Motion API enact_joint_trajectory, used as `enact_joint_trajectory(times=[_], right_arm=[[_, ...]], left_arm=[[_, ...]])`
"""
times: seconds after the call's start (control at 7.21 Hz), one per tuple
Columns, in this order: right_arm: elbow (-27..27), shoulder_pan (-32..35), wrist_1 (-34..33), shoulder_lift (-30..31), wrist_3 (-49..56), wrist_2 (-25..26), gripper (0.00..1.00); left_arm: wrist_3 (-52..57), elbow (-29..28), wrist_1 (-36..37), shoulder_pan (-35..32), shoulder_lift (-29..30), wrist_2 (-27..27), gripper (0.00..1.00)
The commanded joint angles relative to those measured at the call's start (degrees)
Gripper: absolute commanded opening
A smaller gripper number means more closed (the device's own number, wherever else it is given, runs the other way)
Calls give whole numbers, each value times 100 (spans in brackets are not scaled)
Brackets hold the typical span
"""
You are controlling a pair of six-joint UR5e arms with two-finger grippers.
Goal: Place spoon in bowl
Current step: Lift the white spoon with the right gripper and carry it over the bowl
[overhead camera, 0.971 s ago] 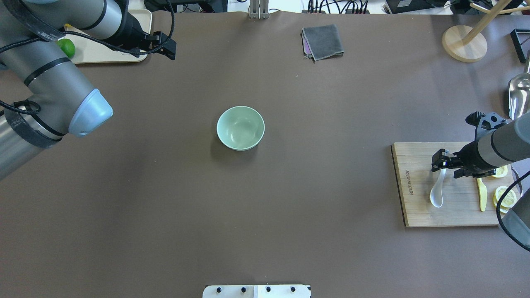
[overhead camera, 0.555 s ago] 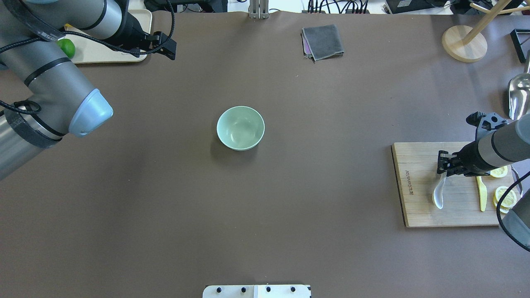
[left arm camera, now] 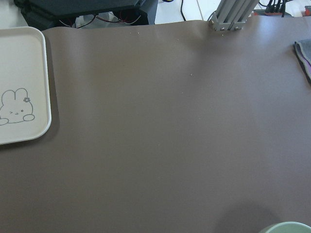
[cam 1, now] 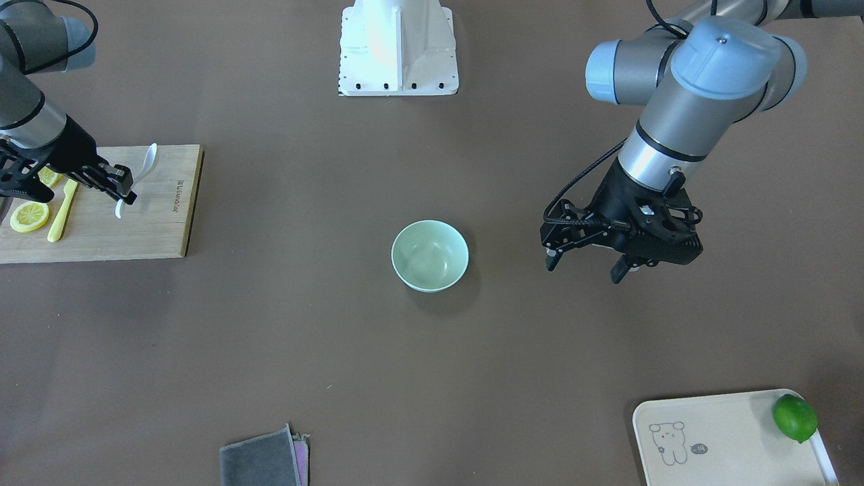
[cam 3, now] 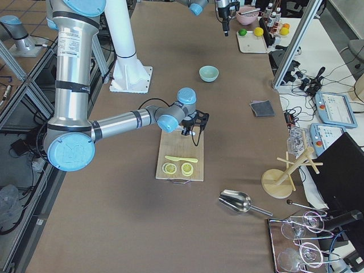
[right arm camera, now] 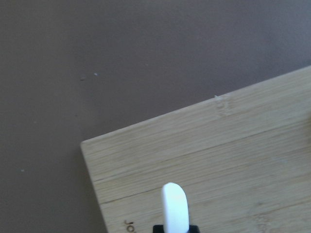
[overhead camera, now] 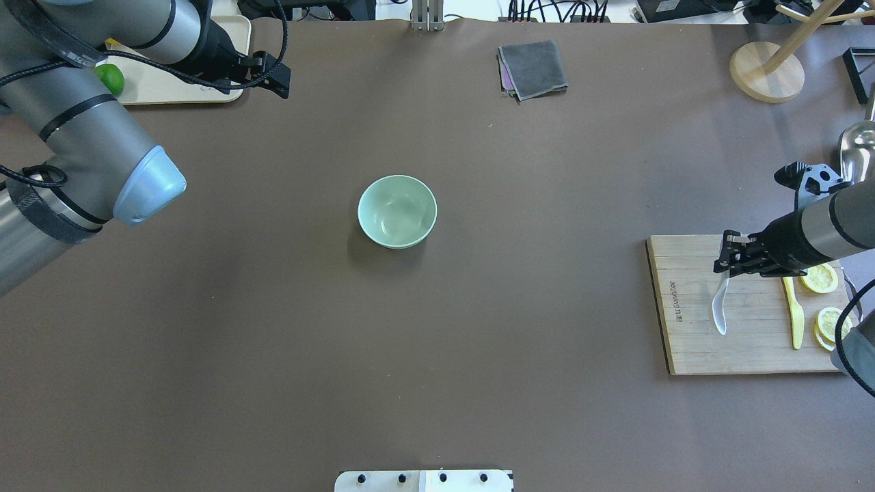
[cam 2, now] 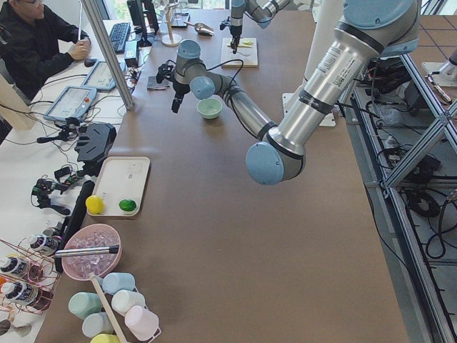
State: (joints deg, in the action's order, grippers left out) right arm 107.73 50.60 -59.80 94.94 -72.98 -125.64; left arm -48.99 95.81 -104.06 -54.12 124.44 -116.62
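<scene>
The spoon (overhead camera: pixel 719 309), clenched in the right gripper (overhead camera: pixel 726 265), has apparently been lifted off the board (overhead camera: pixel 683 342), ready for the bowl (overhead camera: pixel 397 211).

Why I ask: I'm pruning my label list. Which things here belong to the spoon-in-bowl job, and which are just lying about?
Job: spoon, gripped at its handle by the right gripper; bowl, mid-table, empty.

Lying about: cutting board, yellow knife, lemon slices, grey cloth, tray, lime, wooden stand, metal scoop.
</scene>
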Motion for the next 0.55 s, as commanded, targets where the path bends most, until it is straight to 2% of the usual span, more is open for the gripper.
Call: enact_joint_trajectory(times=[0.0,0.14,0.28,0.42], right_arm=[[73,205,-894,-1066,-24,-216,0],[46,144,-1972,-1996,-15,-85,0],[-59,-48,-2792,-2806,-6,465,0],[-547,-207,-3096,-3597,-23,792,0]], left_arm=[[186,17,0,-115,-42,-36,98],[614,60,0,-291,-243,-71,98],[740,78,-9,-484,-471,-71,98],[889,96,-87,-686,-804,-54,98]])
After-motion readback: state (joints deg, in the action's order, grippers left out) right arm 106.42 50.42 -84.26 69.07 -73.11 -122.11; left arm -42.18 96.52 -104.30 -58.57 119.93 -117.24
